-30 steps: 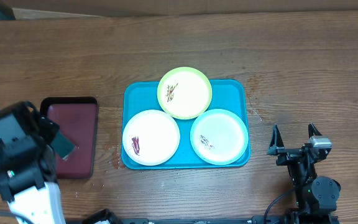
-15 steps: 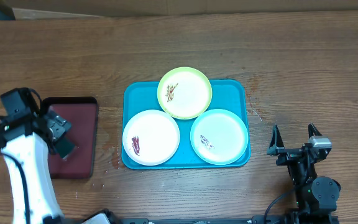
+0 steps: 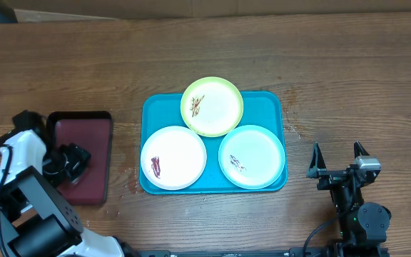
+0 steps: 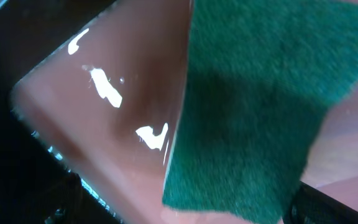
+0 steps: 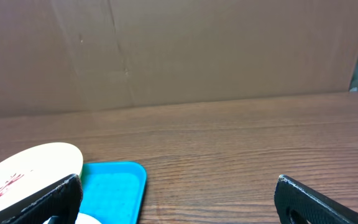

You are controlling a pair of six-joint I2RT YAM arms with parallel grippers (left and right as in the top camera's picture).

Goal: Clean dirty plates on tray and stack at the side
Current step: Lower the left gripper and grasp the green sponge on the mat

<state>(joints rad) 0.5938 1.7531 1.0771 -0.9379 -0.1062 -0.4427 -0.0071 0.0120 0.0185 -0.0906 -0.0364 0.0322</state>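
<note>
Left arm point(image 3: 18, 148): left jaws are down over the maroon tray point(image 3: 95, 125), close above its floor. The left wrist view is filled by a green scouring pad point(image 4: 253, 106) lying flat on that tray, right under the jaws. They're released, not clenched on the pad; only dark slivers show at the frame corners.

Right arm point(image 3: 363, 215): right jaws are released and spread wide with nothing between them, parked over bare worktop point(image 3: 334, 64).

Teal tray point(image 3: 266, 103) sits between the two sets of jaws, well right of the left ones, near the right ones on their left and slightly ahead. All three plates are on it:
- white plate point(image 3: 173, 157) – nearest the left jaws, red smear on it
- mint plate point(image 3: 251, 155) – nearest the right jaws, small dark smear
- yellow-green plate point(image 3: 212, 106) – at the back, overhanging the tray's far rim, brownish smear

Plate edges meet in the middle; touching or overlapping, can't tell.

Right wrist view catches the tray corner and one plate with red marks, left of the jaws.
</note>
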